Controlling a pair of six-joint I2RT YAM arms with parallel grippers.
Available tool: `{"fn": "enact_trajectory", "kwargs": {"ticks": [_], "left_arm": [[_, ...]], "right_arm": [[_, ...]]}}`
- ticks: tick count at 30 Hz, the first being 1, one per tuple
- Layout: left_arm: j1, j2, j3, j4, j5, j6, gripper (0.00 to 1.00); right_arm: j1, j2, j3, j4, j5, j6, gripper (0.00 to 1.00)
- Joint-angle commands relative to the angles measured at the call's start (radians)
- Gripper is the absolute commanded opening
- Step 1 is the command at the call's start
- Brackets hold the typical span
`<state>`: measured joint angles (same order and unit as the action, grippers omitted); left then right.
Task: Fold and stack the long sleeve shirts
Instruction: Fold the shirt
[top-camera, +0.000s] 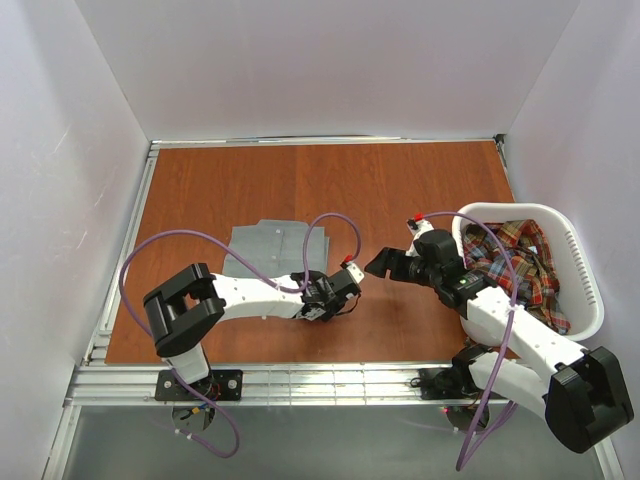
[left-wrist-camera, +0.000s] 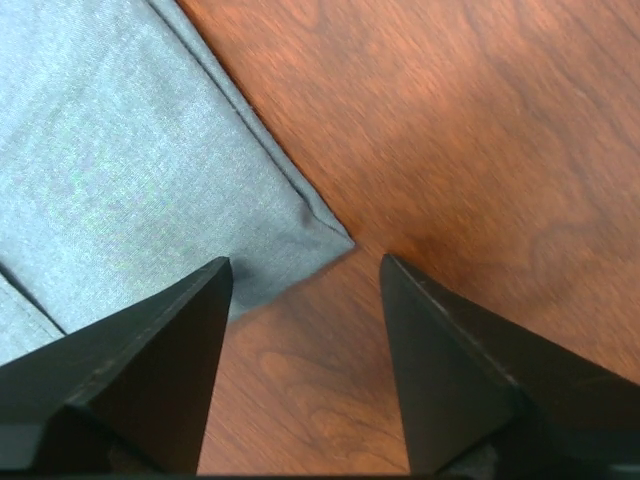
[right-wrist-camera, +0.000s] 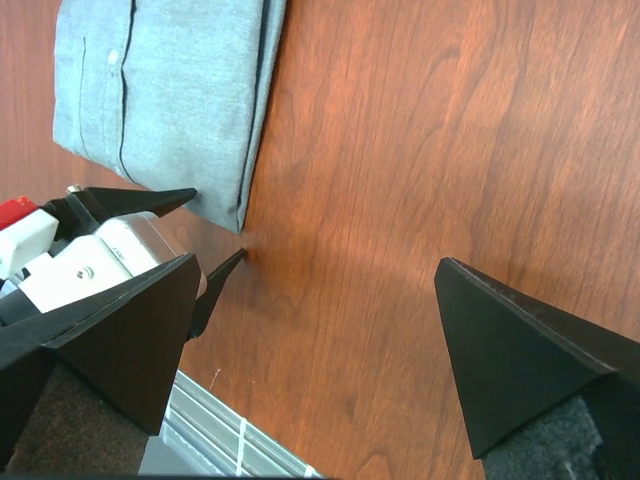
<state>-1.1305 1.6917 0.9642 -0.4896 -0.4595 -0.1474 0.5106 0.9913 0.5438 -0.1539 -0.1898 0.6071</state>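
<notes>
- L claw (left-wrist-camera: 305, 262): fingers apart, released, gripping nothing. It sits low over the near-right corner of the grey shirt (top-camera: 270, 250). One fingertip overlaps the cloth edge in the wrist view; can't tell if it touches.
- R claw (right-wrist-camera: 315, 262): wide open, empty, above bare desk (top-camera: 220, 190). It's just right of the L claw and points toward it.
- Grey shirt: plain mid-grey, folded into a neat rectangle, flat on the desk left of centre. Edges crisp, corner sharp. Button front faces up w/ a dark seam line and one pale button showing.
- Basket (top-camera: 588, 275): white slotted plastic, at the desk's right edge beside the R arm.
- Plaid shirt (top-camera: 515, 260): in the basket, red, navy and yellow. It's crumpled and unfolded and fills most of the inside.
- The two shirts lie well apart, w/ both claws btw them.
</notes>
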Motion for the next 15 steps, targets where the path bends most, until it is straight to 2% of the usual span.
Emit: {"fn": "enact_trajectory", "kwargs": {"ticks": [1,3,12,15], "left_arm": [[-0.005,0.019,0.027,0.008,-0.051,0.011,0.56],[-0.005,0.034,0.024,0.019,-0.051,0.022,0.48],[-0.002,0.128,0.019,0.068,-0.126,0.062,0.36],[0.009,0.144,0.016,0.068,-0.120,0.060,0.23]], "right_arm": [[-0.006,0.007,-0.011,0.037,-0.014,0.013,0.90],[-0.006,0.009,-0.012,0.042,-0.017,0.014,0.90],[-0.007,0.007,-0.028,0.070,-0.045,0.016,0.88],[-0.009,0.009,-0.033,0.076,-0.048,0.017,0.88]]}}
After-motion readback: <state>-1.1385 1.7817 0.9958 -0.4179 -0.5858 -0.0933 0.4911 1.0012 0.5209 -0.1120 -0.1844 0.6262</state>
